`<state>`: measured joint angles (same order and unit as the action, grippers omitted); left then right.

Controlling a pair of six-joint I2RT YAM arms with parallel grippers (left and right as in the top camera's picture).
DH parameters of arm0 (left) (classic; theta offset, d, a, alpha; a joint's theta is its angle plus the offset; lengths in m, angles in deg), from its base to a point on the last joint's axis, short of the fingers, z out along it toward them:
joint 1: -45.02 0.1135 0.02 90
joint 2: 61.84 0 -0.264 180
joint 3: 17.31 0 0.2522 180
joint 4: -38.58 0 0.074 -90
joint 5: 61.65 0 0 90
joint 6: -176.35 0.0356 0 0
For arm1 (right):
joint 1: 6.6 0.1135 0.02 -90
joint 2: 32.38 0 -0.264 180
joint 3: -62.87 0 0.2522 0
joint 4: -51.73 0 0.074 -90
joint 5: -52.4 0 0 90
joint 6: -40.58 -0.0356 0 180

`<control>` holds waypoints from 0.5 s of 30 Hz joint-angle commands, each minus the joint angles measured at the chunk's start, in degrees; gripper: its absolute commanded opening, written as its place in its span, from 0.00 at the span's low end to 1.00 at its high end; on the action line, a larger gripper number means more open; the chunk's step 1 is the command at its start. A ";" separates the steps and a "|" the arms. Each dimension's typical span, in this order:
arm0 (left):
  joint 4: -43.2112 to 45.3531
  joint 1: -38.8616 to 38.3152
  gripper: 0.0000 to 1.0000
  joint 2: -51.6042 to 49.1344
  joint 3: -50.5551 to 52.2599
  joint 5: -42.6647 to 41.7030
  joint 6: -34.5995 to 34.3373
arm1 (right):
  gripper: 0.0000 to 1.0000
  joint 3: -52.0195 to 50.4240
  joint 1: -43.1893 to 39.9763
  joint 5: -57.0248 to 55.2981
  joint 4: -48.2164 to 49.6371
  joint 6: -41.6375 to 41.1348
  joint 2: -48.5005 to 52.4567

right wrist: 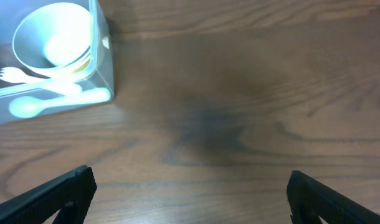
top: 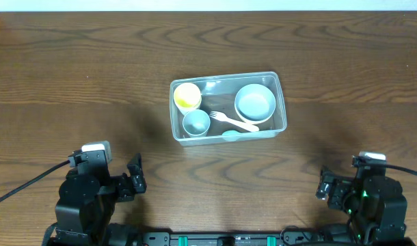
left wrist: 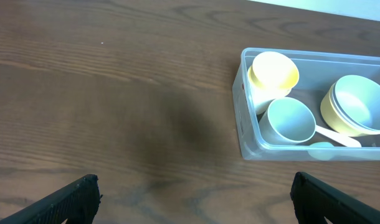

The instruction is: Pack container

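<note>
The clear plastic container (top: 225, 76) sits mid-table. Inside are a yellow cup (top: 187, 96), a pale blue cup (top: 196, 123), a pale blue bowl nested in a yellowish one (top: 255, 102), a white fork (top: 233, 121) and a light spoon (top: 230, 135). My left gripper (top: 135, 179) rests near the front left, well short of the tub, jaws wide open and empty. My right gripper (top: 325, 186) rests at the front right, likewise open and empty. In the left wrist view the container (left wrist: 249, 140) is at upper right of my gripper (left wrist: 193, 190). In the right wrist view the container (right wrist: 106, 56) is at upper left of my gripper (right wrist: 190, 186).
Dark wood-grain table (top: 72, 82) spreads bare on all sides of the tub. Both arm bases stand at the front edge, with black cables trailing off to the left and right.
</note>
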<state>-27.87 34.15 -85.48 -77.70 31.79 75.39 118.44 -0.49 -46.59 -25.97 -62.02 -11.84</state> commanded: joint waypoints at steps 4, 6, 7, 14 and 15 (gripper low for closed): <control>0.02 0.24 0.98 0.07 0.17 1.11 -0.76 | 0.99 -1.03 0.72 1.97 0.94 -0.24 -8.68; 0.02 0.24 0.98 0.07 0.17 1.11 -0.79 | 0.99 -2.27 0.72 1.99 1.57 -0.22 -11.50; 0.02 0.24 0.98 0.07 0.17 1.11 -0.76 | 0.99 -3.34 0.70 2.01 1.84 -0.22 -13.33; 0.02 0.24 0.98 0.07 0.17 1.11 -0.79 | 0.99 -11.54 0.68 3.30 7.45 -0.13 -20.04; 0.02 0.24 0.98 0.07 0.17 1.11 -0.76 | 0.99 -12.55 0.72 3.74 9.07 -0.13 -20.22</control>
<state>-27.87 34.15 -85.45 -77.70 31.81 75.39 108.14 -0.34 -44.38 -19.18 -62.02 -31.54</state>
